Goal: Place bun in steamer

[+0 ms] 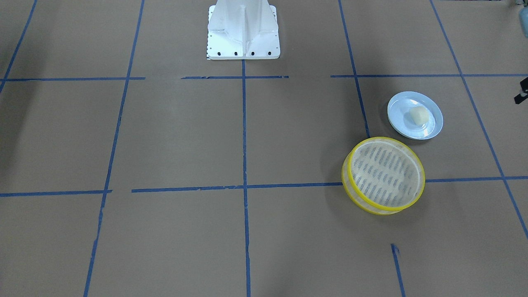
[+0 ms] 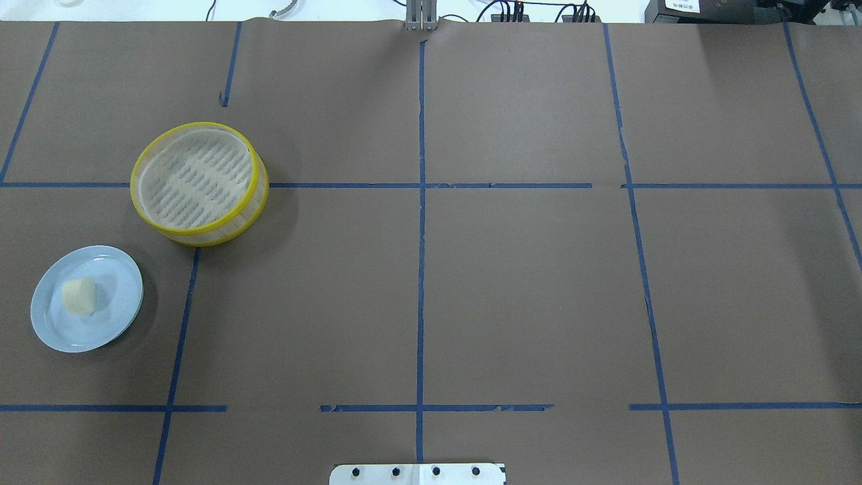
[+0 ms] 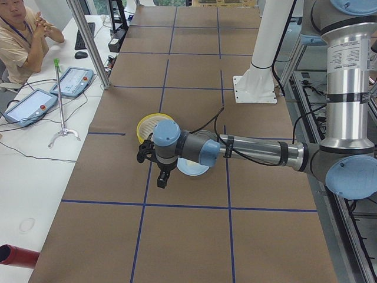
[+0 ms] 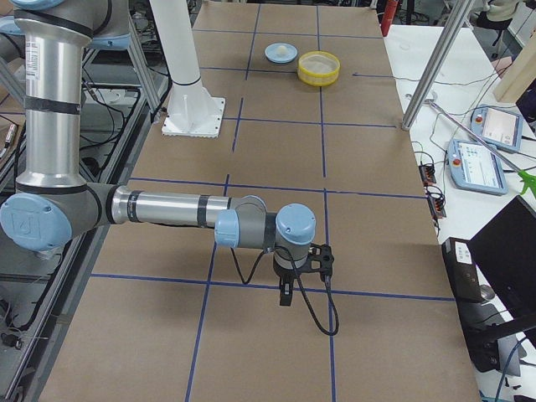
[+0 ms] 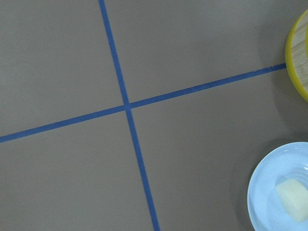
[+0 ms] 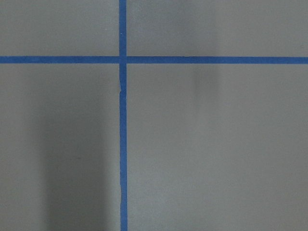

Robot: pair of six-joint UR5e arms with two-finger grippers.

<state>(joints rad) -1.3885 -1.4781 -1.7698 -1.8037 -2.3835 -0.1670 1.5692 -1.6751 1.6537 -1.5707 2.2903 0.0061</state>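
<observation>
Bun (image 2: pixel 79 297) on plate (image 2: pixel 114 316), steamer (image 2: pixel 195 178) empty nearby
Risk: bun may squash or slip when pinched; left claw (image 3: pixel 164 177) hovers close; spread wide open.

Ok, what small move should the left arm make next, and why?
Probably slide the left pincer sideways until it hangs over the bun. The bun lies untouched on the blue plate and shows only in the lower right corner of the left wrist view, so the pincer seems off to one side. The steamer beside the plate is empty and ready.
</observation>
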